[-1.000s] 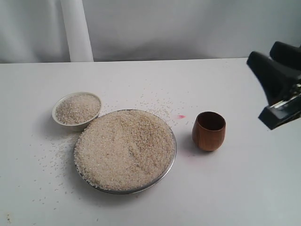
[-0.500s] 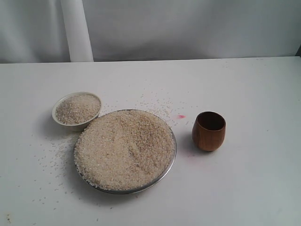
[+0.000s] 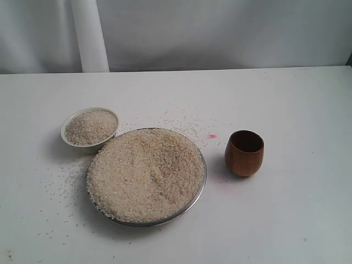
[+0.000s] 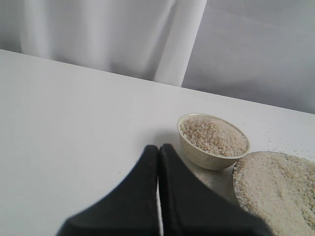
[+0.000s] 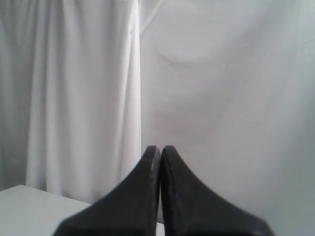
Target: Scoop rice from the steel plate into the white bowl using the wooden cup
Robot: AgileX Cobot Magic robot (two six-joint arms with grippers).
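Heaping up in a loose mound, the small pale beige grains of rice (image 3: 146, 173) cover nearly all of the wide, shallow round steel plate (image 3: 202, 184), leaving only a thin strip of shiny rim showing. The plate sits on the white table (image 3: 297, 104), left of centre in the exterior view. At the plate's far left edge stands the small cream-white round ceramic bowl (image 3: 70, 142). It is filled with the same grains and is touching the plate or just beside it; the angle is too poor to tell which. To the plate's right, apart from it, the small barrel-shaped reddish-brown wooden cup (image 3: 244, 159) stands upright, its inside dark. Stray grains (image 3: 181, 118) lie scattered on the table around both dishes, and a small pink mark (image 3: 212, 136) shows between plate and cup.

The left gripper (image 4: 158, 150) has its black jaws pressed together on nothing, with the bowl and plate just ahead of it. The right gripper (image 5: 161, 149) is likewise closed and empty, facing the white curtain (image 5: 83, 73).
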